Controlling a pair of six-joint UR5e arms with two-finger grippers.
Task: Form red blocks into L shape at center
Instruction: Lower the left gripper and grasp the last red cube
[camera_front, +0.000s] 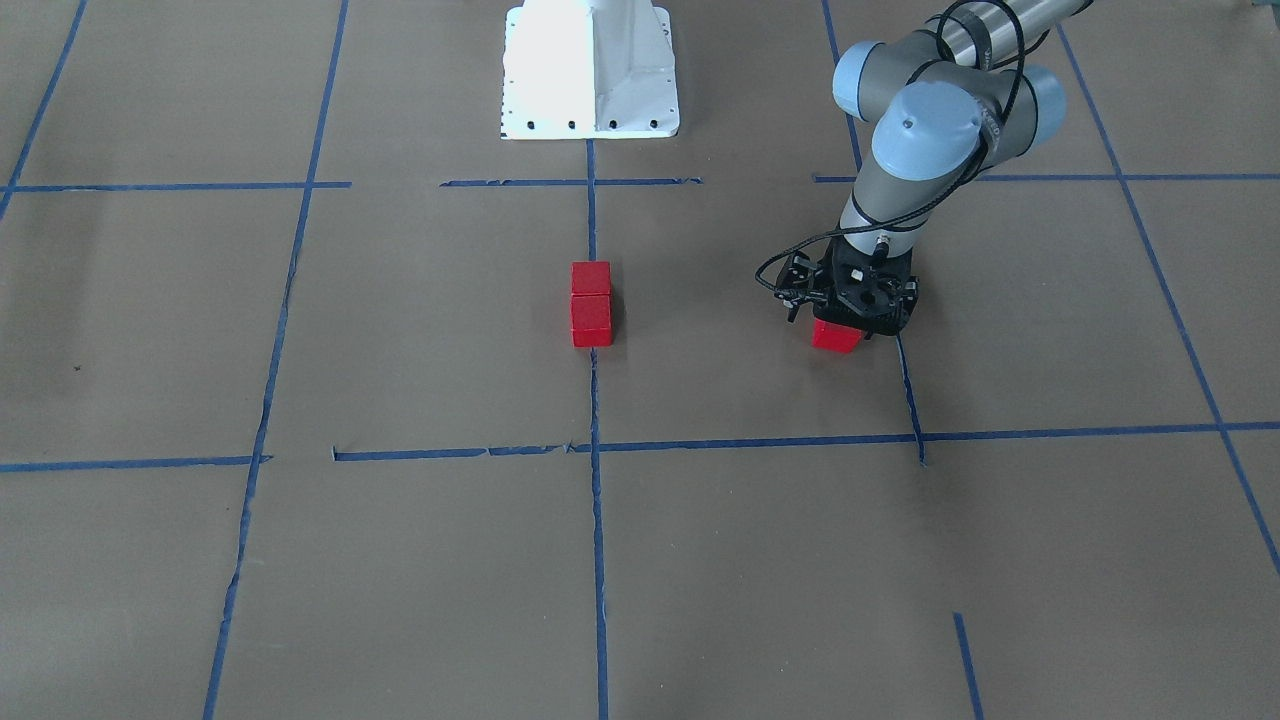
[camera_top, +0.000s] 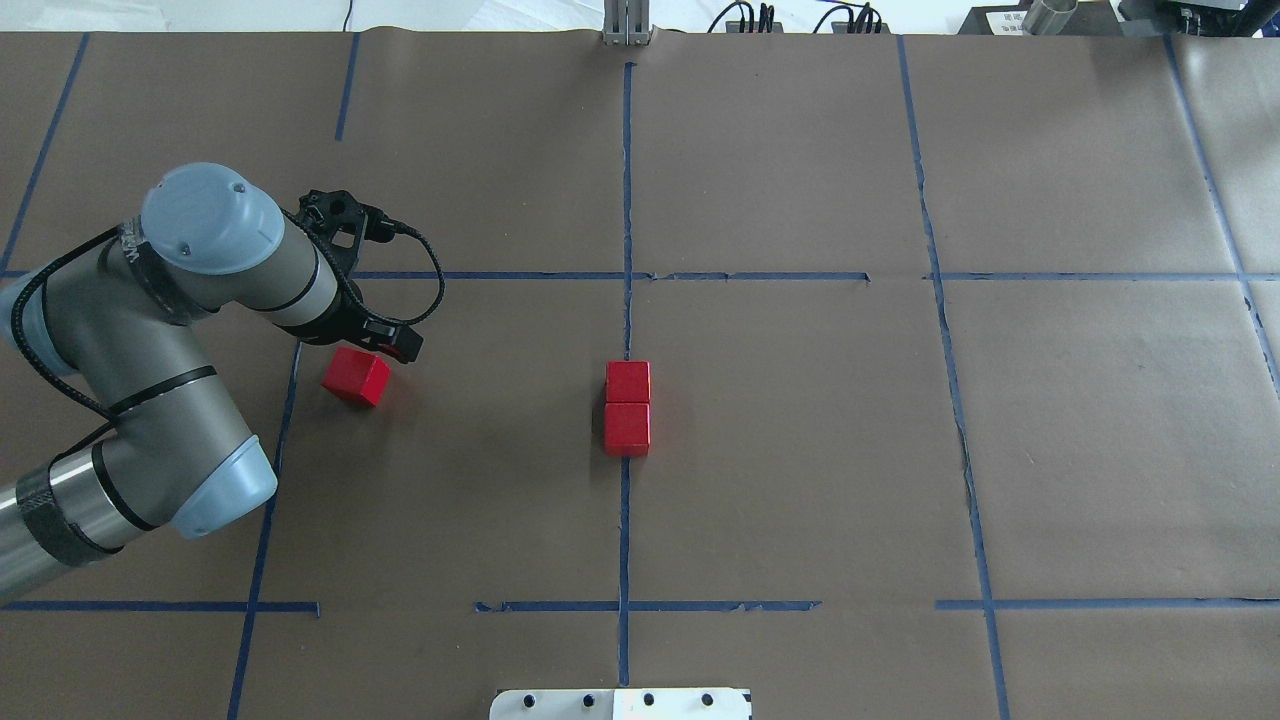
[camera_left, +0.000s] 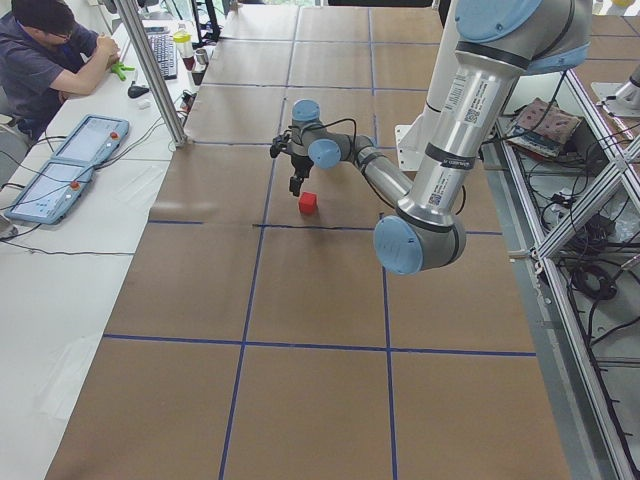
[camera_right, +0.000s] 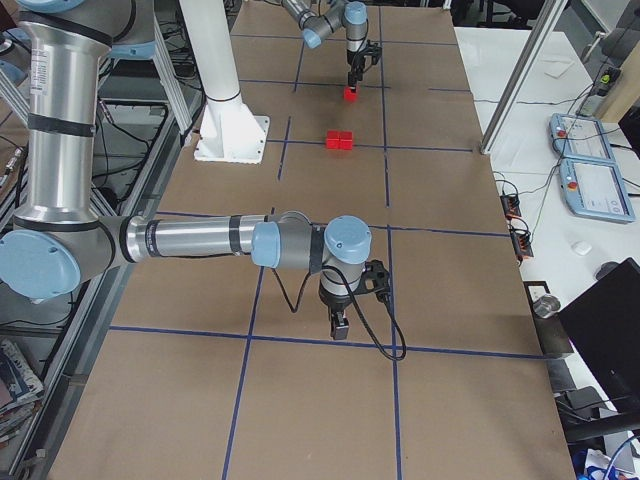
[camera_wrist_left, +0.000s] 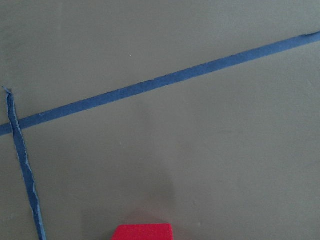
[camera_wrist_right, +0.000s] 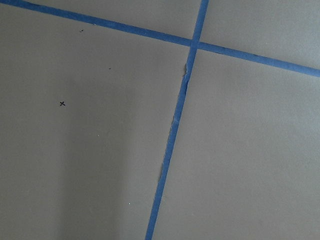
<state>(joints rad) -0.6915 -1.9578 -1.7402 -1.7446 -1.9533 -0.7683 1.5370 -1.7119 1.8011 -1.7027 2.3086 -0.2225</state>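
Two red blocks (camera_top: 627, 382) (camera_top: 627, 429) lie touching in a short row on the long blue tape line at the center (camera_top: 560, 400). They also show in the front view (camera_front: 591, 278) (camera_front: 592, 321). A third red block (camera_top: 355, 377), turned at an angle, sits far to the robot's left, directly under my left gripper (camera_front: 848, 318). Its top edge peeks in at the bottom of the left wrist view (camera_wrist_left: 142, 231). The fingers are open, not shut on it. My right gripper (camera_right: 340, 325) hovers low over bare paper at the robot's right; it is open.
The white robot base (camera_front: 590, 70) stands behind the center. Blue tape lines (camera_top: 625, 200) grid the brown paper. A person (camera_left: 45, 55) sits at a side desk with teach pendants (camera_left: 65, 165) beyond the table's edge.
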